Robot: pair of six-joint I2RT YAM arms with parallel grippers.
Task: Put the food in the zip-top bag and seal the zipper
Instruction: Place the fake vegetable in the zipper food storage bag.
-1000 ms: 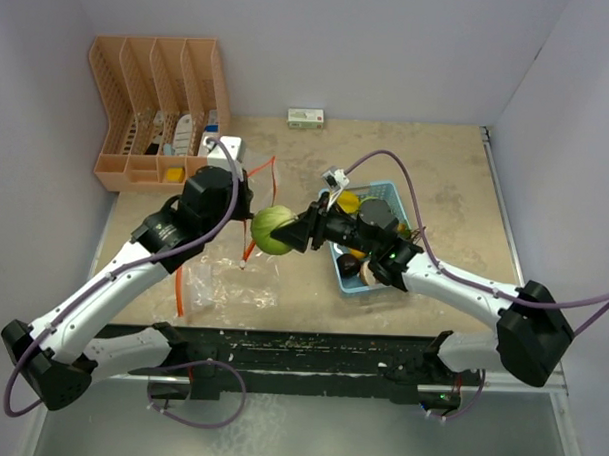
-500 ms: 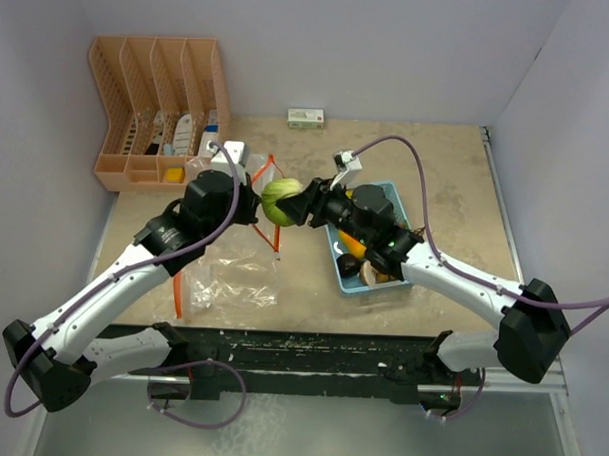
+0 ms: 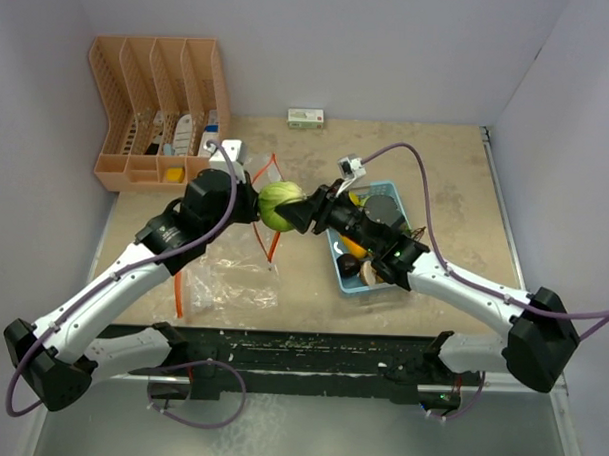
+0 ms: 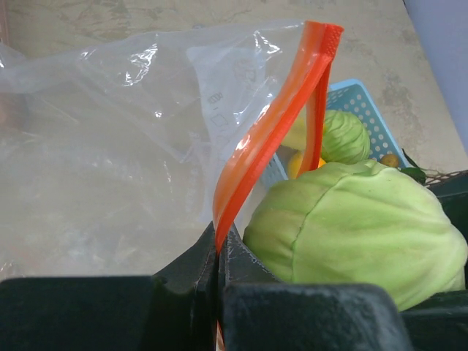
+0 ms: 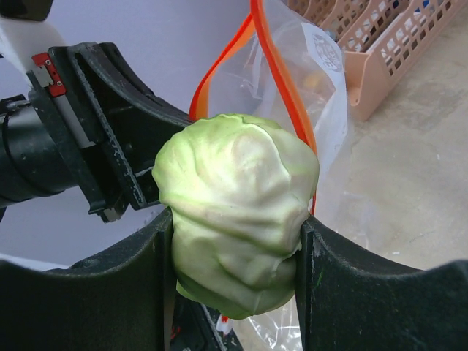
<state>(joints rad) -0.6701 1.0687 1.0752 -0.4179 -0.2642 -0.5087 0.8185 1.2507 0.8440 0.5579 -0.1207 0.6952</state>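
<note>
Two grips: left gripper (image 4: pixel 218 250) pinched tight on orange zipper (image 4: pixel 272 130) edge; right gripper (image 5: pixel 235 265) clasps green leafy piece (image 3: pixel 276 204) just beside zipper.

Top camera is looking down from high behind — wrist cameras are facing each other close-up, both sharing the green leafy piece (image 3: pixel 277 205) in view.

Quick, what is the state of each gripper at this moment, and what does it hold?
The left gripper: closed on the orange zipper strip of the zip-top bag.
The right gripper: closed around the green cabbage.
</note>
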